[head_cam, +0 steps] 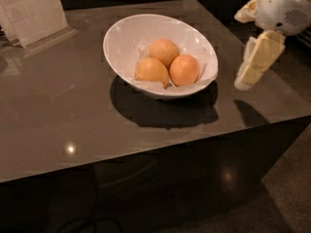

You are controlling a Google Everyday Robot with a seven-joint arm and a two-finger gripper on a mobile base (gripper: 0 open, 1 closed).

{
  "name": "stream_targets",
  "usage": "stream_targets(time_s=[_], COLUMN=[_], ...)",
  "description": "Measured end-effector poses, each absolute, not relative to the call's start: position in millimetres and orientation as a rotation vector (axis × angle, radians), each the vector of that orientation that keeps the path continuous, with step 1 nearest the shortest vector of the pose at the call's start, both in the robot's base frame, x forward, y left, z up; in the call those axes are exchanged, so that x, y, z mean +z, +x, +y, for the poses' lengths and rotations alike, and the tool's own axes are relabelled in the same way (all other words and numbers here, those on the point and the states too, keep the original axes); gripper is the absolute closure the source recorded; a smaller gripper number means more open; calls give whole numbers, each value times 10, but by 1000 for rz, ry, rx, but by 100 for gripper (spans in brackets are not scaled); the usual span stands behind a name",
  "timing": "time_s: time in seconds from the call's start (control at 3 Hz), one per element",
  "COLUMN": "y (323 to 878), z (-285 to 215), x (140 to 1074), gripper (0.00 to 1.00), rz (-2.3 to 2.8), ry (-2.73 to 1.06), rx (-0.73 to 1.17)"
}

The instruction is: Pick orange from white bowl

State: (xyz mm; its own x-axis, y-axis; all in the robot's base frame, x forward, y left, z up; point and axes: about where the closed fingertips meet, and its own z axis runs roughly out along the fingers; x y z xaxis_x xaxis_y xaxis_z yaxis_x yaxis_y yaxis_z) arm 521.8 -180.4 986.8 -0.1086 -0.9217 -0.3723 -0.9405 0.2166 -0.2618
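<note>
The white bowl (121,42) stands on the grey table, lined with crumpled white paper. It holds three fruits. The orange (184,70) is the roundest and deepest in colour and lies at the bowl's right side. Two paler, slightly pointed fruits lie beside it, one at the front left (151,71) and one behind (164,51). My gripper (255,62) hangs at the right, just past the bowl's right rim and above the table's right edge, at about the height of the bowl. It holds nothing.
A clear acrylic sign holder with a paper sheet (31,11) stands at the table's back left. The grey table (73,115) ends close in front and on the right, with dark floor beyond.
</note>
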Motion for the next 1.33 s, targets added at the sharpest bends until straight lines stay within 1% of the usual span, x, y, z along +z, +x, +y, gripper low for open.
stream_targets(time_s=[0.33,0.67,1.0,1.33], y=[5635,5926,5955,5935], z=[-1572,-1403,-1394,-1419], x=[9825,9697,9688,9664], gripper=[0,0,19,42], rz=[1985,1974,1971,1981], ry=[-1745,-1748,-1746,-1705], rx=[132,193,195,204])
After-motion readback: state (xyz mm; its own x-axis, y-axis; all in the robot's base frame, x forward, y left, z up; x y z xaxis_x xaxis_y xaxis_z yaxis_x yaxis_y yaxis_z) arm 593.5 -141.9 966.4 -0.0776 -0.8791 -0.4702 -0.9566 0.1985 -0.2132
